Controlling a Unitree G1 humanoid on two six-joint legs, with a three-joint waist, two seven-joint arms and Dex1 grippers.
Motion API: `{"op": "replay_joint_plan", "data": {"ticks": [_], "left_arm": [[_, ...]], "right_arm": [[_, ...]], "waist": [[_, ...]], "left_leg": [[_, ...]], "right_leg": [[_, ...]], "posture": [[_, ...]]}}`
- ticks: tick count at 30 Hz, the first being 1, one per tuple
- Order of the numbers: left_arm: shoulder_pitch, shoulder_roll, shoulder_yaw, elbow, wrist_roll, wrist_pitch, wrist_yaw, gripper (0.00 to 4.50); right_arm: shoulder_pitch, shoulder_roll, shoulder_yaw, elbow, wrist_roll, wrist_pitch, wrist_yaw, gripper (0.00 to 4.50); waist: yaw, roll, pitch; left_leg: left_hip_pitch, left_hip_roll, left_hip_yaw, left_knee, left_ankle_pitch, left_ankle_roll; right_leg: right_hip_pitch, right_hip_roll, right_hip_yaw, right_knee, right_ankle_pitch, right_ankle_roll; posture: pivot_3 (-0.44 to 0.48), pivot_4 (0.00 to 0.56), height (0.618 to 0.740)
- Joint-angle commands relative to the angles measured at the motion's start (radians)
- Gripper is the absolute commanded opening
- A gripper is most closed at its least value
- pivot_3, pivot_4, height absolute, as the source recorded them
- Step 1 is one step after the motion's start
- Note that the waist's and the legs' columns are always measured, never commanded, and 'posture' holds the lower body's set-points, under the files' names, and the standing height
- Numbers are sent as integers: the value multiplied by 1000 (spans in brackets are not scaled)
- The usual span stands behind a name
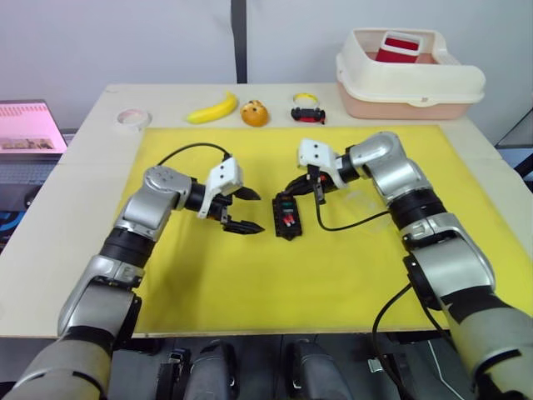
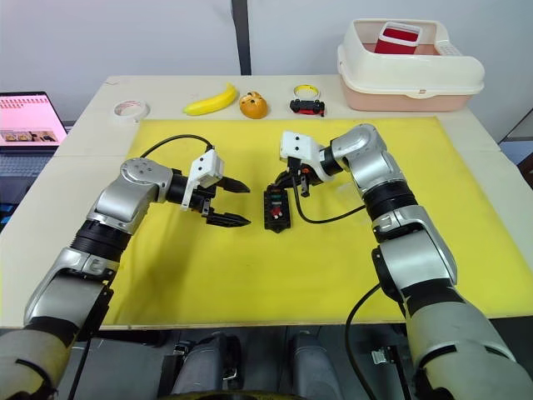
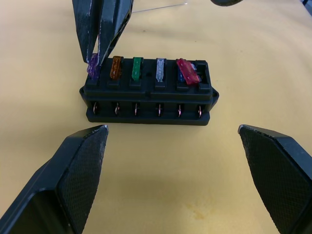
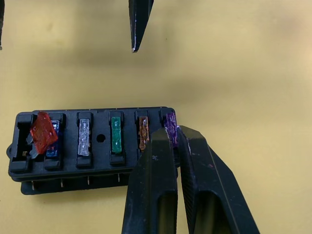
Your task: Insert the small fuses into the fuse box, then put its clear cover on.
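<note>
Right now the fuse box (image 1: 288, 215) lies near the middle of the yellow mat (image 1: 250, 283), between the two grippers. The right gripper (image 4: 171, 134) reaches down onto the end of the box farthest from the robot, its two fingers nearly together and pinched on a purple fuse (image 3: 92, 69) that sits at the end slot. The left gripper (image 1: 240, 210) hangs just beside the box on the robot's left, apart from it, with its fingers spread wide and nothing between them.

Six fuses show in the box: the purple one in the grip, then an amber one (image 3: 116, 67), a green one (image 3: 137, 68), a pale grey one (image 3: 160, 68), a bluish one (image 4: 52, 139), and a red one (image 4: 43, 135) that lies tilted across the last slots instead of standing straight. The clear cover (image 1: 360, 200) rests flat on the mat on the robot's right, behind the right forearm and well apart from the box.

Bare mat lies open on all sides of the box, with wide room toward the robot and toward both mat edges. Along the far edge of the table (image 1: 92, 117) stand two rolls of tape (image 1: 132, 118), one banana (image 1: 212, 108), one small orange thing (image 1: 255, 112), one small toy car (image 1: 308, 110) and one large cream bin (image 1: 408, 77), all well apart from the grippers.
</note>
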Motion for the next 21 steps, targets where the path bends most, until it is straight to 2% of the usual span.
{"op": "replay_joint_plan", "data": {"ticks": [1,21], "left_arm": [[-19,0,7,-12,-1,-7,-1,4500],[-17,0,8,-20,-2,-7,3,4500]], "right_arm": [[-17,-8,6,0,-9,-10,-6,22],[-50,-17,23,-11,-24,3,24,22]], "waist": [[0,0,0],[0,0,0]], "left_leg": [[0,0,0,0,0,0],[0,0,0,0,0,0]], "right_leg": [[0,0,0,0,0,0],[0,0,0,0,0,0]], "posture": [[0,150,739],[0,150,739]]}}
